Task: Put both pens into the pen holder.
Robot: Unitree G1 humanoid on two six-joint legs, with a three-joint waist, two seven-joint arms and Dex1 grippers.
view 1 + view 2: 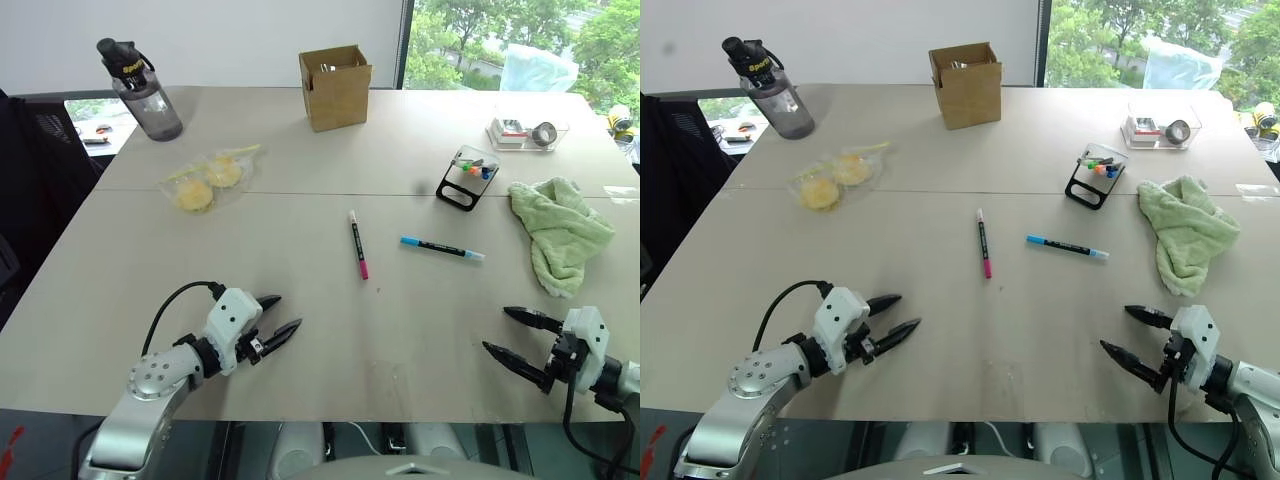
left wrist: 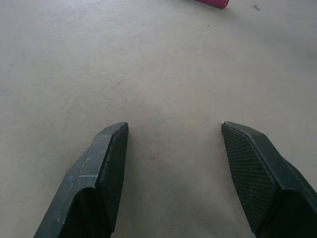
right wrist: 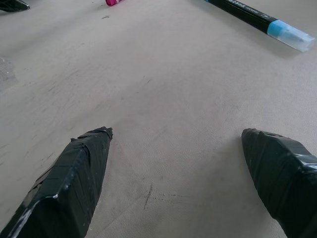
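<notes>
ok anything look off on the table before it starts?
Nothing damaged or spilled. Both pens lie loose on the table: pink-capped pen, blue-capped pen, outside the pen holder. A green cloth sits crumpled beside the holder.

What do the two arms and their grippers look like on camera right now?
The left gripper has two pointed black fingers with cross-hatched pads on a white housing, joined to a silver-grey arm with a looping black cable. The right gripper has the same white housing and a black cable, but its fingers look wrapped in glossy black tape.
</notes>
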